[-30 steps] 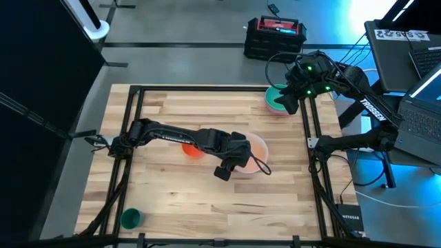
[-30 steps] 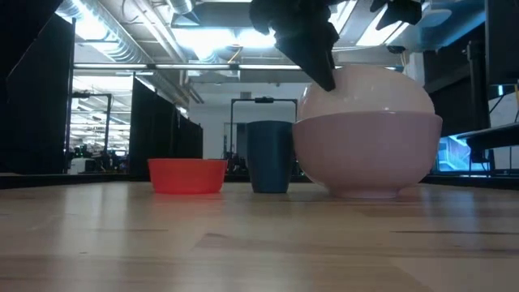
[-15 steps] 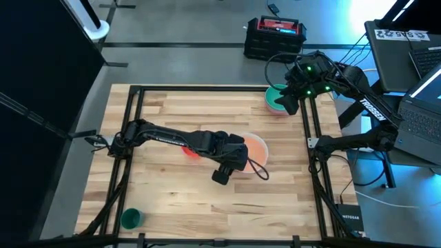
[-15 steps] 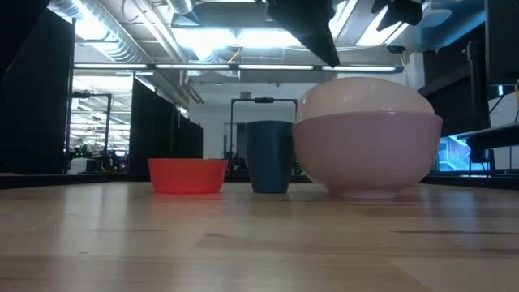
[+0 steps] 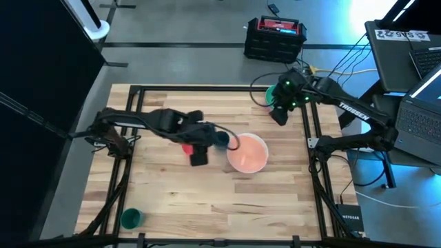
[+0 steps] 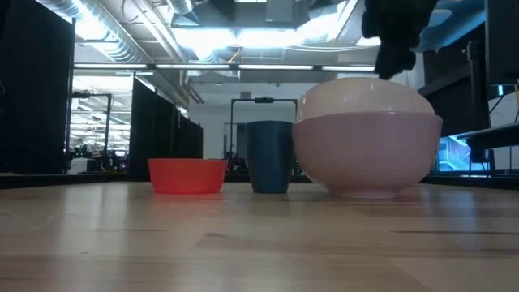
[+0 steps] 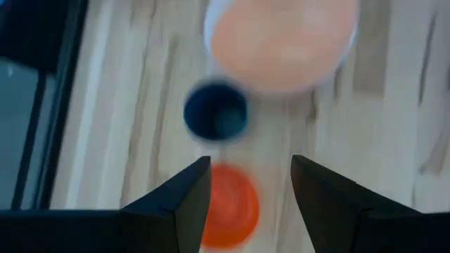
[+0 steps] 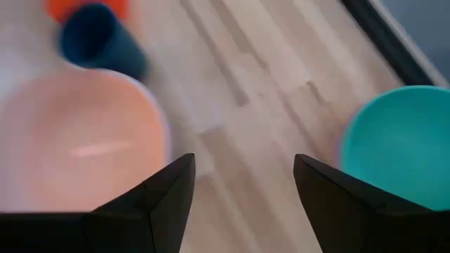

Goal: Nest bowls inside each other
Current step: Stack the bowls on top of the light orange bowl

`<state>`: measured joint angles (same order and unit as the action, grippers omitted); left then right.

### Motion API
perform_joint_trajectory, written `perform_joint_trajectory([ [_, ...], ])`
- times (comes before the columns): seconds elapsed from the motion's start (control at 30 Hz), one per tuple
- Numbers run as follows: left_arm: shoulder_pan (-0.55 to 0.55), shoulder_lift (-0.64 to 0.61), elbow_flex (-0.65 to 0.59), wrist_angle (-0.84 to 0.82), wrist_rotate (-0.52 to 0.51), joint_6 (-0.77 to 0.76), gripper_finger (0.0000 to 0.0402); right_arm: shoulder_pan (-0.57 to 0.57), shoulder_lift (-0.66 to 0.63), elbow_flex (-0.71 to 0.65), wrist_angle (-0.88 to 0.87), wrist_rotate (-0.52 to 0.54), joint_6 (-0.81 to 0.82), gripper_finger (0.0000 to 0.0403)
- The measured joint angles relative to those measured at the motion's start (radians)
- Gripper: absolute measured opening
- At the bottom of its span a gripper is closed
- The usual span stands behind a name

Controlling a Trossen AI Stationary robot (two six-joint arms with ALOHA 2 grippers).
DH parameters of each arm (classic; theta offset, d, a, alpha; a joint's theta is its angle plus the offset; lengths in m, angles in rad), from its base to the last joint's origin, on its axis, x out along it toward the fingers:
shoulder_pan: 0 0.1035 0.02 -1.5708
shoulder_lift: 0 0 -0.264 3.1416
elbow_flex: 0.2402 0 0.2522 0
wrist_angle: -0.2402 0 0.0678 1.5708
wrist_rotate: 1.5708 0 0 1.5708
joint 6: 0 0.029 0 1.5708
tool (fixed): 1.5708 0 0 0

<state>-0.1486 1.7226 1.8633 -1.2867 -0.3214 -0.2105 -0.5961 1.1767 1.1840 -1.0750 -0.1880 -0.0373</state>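
Left pincer (image 5: 198, 157), fingers apart and empty, hovers over the red bowl (image 5: 187, 147) beside the dark blue cup (image 5: 220, 140); right pincer (image 5: 278, 117), fingers apart, hangs near the green bowl (image 8: 401, 144).

The stacked bowls (image 5: 247, 153) sit mid-table, a cup (image 5: 220, 139) just left, another bowl (image 5: 187, 147) farther left.

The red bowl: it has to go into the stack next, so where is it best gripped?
Probably by its rim, from straight above. The red bowl sits upright and open, so one finger can go inside the thin wall and one outside. The far side from the dark blue cup looks freest.
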Motion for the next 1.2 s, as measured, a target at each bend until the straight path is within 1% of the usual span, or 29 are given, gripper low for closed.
perform_joint_trajectory([
  [0.1, 0.000, -0.108, -0.179, 0.054, -0.003, -0.023, 0.0180, 0.000, 0.004, -0.018, 0.018, 0.056, -0.056, 0.0227],
  [0.27, 0.007, -0.264, -0.459, 0.234, -0.006, -0.033, 0.0180, -0.047, 0.007, -0.010, 0.023, 0.103, -0.104, 0.0227],
  [0.33, 0.014, -0.311, -0.535, 0.293, -0.005, -0.032, 0.0180, -0.087, 0.019, -0.009, 0.022, 0.108, -0.104, 0.0227],
  [0.43, 0.033, -0.345, -0.605, 0.333, -0.006, -0.017, 0.0180, -0.153, 0.061, -0.009, 0.016, 0.092, -0.113, 0.0227],
  [0.53, 0.055, -0.348, -0.629, 0.334, -0.006, 0.014, 0.0180, -0.200, 0.128, -0.009, 0.004, 0.056, -0.154, 0.0227],
  [0.93, 0.090, -0.350, -0.630, 0.338, -0.005, -0.035, 0.0180, -0.298, 0.361, -0.009, 0.038, 0.117, -0.391, 0.0227],
  [1.1, 0.091, -0.350, -0.630, 0.336, -0.005, -0.085, 0.0180, -0.317, 0.422, -0.009, 0.046, 0.115, -0.412, 0.0227],
  [1.2, 0.091, -0.350, -0.630, 0.335, -0.005, -0.110, 0.0180, -0.314, 0.436, -0.009, 0.063, 0.098, -0.412, 0.0227],
])
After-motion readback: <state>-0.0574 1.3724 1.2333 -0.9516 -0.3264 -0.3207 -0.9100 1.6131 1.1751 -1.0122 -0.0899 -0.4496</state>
